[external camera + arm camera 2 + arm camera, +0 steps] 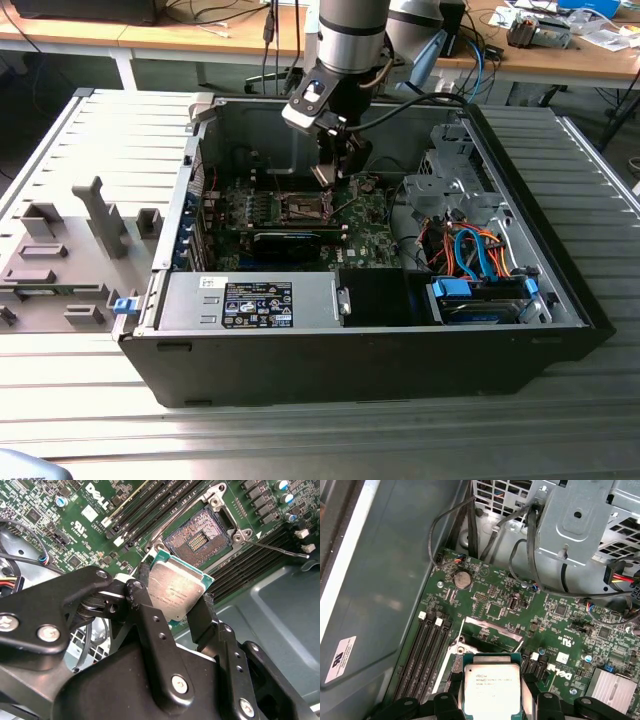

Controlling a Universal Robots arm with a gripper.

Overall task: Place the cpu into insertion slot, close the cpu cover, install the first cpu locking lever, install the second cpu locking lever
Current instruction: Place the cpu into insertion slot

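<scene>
My gripper (336,176) hangs inside the open computer case, just above the insertion slot (301,207). It is shut on the cpu (176,591), a pale silver square plate on a green backing, held by two opposite edges between the black fingers (144,587). In the second wrist view the insertion slot (197,539) lies bare a short way beyond the cpu, its dark brownish contact field uncovered. A thin locking lever (280,548) sticks out beside it. In the first wrist view the cpu (491,690) hides most of the slot, and the cpu cover (492,630) stands flipped up behind it.
Black memory slots (427,650) flank the socket. A long black card (290,240) and a grey labelled box (255,300) lie nearer the case front. A metal drive cage (450,185) with orange and blue cables (480,250) fills the exterior view's right. A grey fixture (70,250) sits outside the case.
</scene>
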